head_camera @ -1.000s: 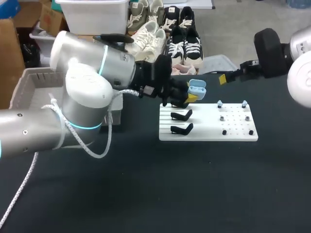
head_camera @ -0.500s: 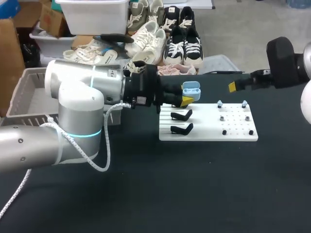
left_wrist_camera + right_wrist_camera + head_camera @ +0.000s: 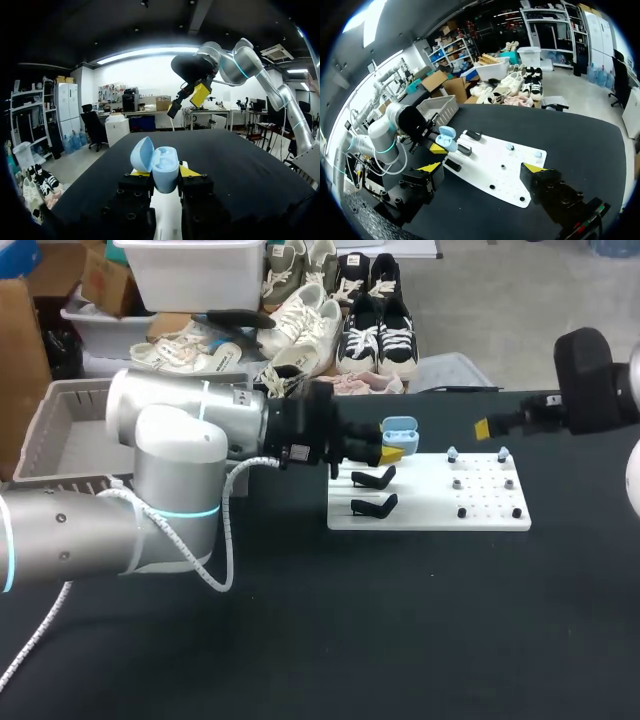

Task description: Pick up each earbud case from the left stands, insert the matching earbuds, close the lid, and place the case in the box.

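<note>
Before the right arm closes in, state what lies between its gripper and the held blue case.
Nothing: head view shows only bare black table between the right gripper and the open blue case.

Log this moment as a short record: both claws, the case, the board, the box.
left claw: shut on blue case, by the board's stands
case state: lid open
right claw: open, holding nothing
white board: three black stands bare; earbuds on its pegs
box: grey, at the table's left
</note>
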`<state>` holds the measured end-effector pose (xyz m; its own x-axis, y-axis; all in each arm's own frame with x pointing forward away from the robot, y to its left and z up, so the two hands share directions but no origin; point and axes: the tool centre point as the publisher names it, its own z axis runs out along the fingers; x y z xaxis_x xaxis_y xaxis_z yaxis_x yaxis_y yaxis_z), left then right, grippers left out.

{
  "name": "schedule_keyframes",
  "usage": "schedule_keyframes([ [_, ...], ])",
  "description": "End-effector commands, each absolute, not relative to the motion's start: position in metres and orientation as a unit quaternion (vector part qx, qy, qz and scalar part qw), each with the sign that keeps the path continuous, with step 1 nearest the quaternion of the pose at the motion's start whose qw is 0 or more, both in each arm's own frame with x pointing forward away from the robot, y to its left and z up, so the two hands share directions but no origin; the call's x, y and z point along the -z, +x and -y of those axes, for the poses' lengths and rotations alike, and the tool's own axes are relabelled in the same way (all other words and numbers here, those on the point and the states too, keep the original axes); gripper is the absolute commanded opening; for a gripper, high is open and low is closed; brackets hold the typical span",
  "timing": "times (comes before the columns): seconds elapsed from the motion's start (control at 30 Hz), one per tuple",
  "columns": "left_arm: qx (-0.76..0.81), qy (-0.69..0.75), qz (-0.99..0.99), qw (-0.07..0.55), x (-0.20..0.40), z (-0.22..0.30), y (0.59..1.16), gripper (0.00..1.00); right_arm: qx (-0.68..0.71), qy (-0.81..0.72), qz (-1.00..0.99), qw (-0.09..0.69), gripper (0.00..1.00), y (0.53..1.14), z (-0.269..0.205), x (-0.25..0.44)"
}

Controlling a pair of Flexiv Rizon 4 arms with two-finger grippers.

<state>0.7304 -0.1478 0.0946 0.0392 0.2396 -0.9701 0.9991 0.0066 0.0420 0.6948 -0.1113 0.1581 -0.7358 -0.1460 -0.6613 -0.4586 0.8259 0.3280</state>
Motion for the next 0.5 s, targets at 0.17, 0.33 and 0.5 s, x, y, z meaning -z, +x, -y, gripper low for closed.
schedule_keyframes([
  [0.17,0.431,0.568,-0.549,0.436,-0.0892,0.1545,0.7394,0.0,-0.233,-0.162,-0.903,0.323,1.0,0.6883,0.1122,-0.1597],
  [0.33,0.429,0.568,-0.552,0.434,-0.0894,0.1548,0.7409,0.0,-0.234,-0.162,-0.903,0.322,1.0,0.6898,0.1123,-0.1596],
  [0.5,0.416,0.566,-0.562,0.436,-0.0897,0.1544,0.7428,0.0,-0.219,-0.16,-0.909,0.317,1.0,0.6917,0.1141,-0.1597],
])
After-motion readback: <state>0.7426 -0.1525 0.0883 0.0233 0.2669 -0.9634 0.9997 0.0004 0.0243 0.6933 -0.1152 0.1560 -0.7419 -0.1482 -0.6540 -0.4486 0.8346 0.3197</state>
